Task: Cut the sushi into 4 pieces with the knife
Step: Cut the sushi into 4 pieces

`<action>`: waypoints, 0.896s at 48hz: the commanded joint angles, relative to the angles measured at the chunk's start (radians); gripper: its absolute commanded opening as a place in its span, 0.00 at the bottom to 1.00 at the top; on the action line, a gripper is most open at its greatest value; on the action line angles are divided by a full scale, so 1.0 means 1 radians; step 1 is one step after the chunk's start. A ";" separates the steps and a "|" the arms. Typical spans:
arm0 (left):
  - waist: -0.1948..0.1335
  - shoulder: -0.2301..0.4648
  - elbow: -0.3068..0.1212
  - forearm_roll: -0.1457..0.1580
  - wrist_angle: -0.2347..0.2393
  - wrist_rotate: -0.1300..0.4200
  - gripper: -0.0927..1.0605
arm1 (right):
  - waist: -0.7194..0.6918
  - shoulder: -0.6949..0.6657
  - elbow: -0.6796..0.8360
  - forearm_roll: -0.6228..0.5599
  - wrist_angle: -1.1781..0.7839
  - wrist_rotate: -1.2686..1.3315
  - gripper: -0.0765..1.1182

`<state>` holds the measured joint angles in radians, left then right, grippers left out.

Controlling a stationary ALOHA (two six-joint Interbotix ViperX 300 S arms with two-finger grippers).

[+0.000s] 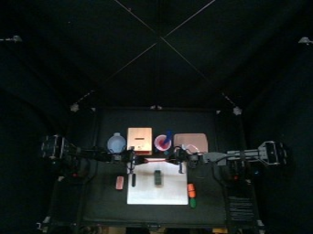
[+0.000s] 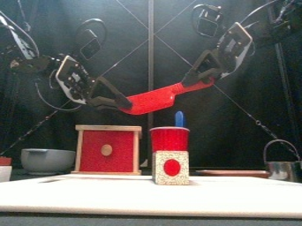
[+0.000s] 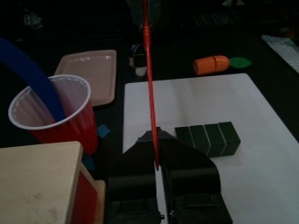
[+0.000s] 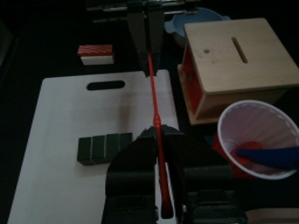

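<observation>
White cutting board (image 3: 228, 98) below, red knife (image 2: 154, 95) slung between two grippers.
Left gripper (image 2: 115, 103) and right gripper (image 2: 202, 81) each clamp one end; the sushi roll (image 3: 208, 138) lies whole on the board, probably light rigid blocks that could skid, best steadied at one end.

The white cutting board (image 4: 65, 114) lies bare around the sushi roll (image 3: 208, 140), so the clear way in is from 6 o'clock, over the front of the surface (image 1: 146, 212). At 12 o'clock a wooden box (image 2: 109, 150), red cup (image 2: 169, 139) and pink tray (image 3: 87, 74) stand as a wall. A red knife (image 2: 154, 95), clamped between the left hand (image 2: 116, 100) and right hand (image 2: 203, 79), bars the air above. An orange toy (image 3: 212, 63) sits at 4 o'clock and a red-and-white toy (image 4: 97, 54) at 9 o'clock.
</observation>
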<state>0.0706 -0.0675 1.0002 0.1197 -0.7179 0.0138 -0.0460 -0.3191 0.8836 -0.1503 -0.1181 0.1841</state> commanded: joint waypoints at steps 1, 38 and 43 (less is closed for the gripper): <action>-0.011 0.021 -0.081 -0.041 -0.083 -0.005 0.21 | 0.020 0.020 -0.006 0.029 -0.052 -0.002 0.24; -0.121 0.204 -0.124 -0.227 -0.123 0.003 0.21 | 0.087 0.120 0.000 0.077 -0.002 -0.002 0.24; -0.135 0.204 -0.123 -0.233 -0.121 0.005 0.21 | 0.089 0.121 -0.018 0.074 0.048 -0.002 0.24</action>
<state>-0.0614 0.1488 0.9311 -0.1058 -0.8084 0.0153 0.0399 -0.1841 0.9204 -0.0752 -0.0752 0.1841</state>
